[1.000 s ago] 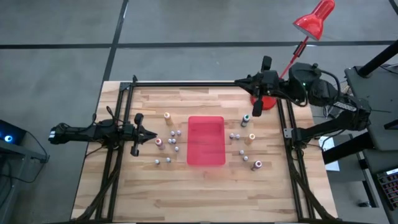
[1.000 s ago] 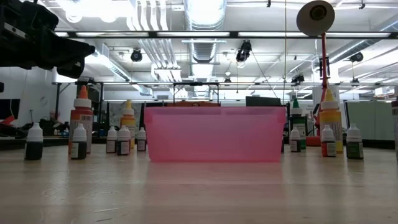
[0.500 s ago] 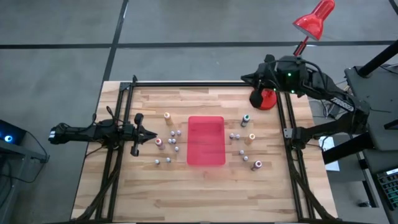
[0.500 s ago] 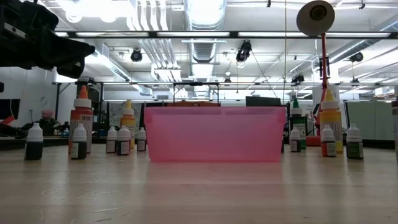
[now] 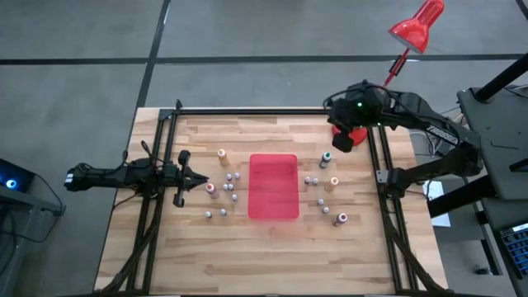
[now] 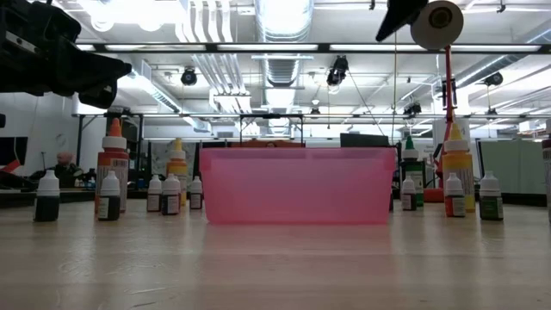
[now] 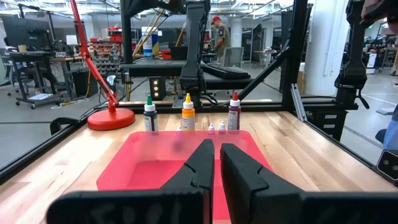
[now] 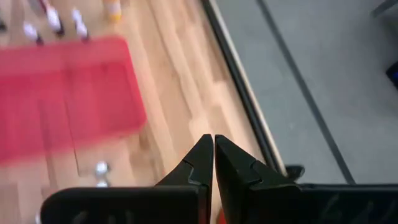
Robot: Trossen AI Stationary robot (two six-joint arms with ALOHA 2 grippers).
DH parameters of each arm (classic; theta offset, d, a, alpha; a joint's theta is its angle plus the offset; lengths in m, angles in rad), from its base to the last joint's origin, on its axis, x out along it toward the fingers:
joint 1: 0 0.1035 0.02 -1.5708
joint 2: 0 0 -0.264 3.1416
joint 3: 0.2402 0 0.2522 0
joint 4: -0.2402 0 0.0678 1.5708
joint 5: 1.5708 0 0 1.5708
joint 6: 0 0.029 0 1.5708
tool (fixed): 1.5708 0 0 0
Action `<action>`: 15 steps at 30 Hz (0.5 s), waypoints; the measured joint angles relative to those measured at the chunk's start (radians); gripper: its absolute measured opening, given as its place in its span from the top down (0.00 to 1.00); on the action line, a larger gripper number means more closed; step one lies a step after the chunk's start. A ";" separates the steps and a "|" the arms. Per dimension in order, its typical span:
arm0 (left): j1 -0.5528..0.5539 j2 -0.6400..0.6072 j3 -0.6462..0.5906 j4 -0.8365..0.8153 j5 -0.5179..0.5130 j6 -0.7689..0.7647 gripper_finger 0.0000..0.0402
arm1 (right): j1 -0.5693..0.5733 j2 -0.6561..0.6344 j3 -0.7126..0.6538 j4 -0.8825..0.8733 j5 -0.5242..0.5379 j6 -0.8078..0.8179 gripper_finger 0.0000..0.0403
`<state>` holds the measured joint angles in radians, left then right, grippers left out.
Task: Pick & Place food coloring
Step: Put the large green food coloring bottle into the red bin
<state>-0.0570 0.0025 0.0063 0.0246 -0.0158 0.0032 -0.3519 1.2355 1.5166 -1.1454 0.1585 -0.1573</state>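
While my table (image 5: 272, 243) carries the red tray (image 5: 273, 186) at centre, I see food coloring (image 5: 230, 186) bottles standing on both sides of it, my left hand (image 5: 200, 179) shut and empty beside them, my right hand (image 5: 338, 142) shut, empty, raised over the far right corner.

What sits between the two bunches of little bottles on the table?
The red tray, empty, with little bottles on either side, seen from above.

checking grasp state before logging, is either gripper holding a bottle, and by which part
Nothing is held. The left gripper and the right gripper are both shut on nothing.
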 joint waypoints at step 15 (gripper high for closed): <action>0.000 0.000 0.000 0.000 0.000 0.000 0.99 | 0.000 0.084 0.000 -0.090 0.001 -0.035 0.98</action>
<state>-0.0566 0.0029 0.0063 0.0246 -0.0162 0.0035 -0.3519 1.3192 1.5165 -1.2355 0.1593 -0.1923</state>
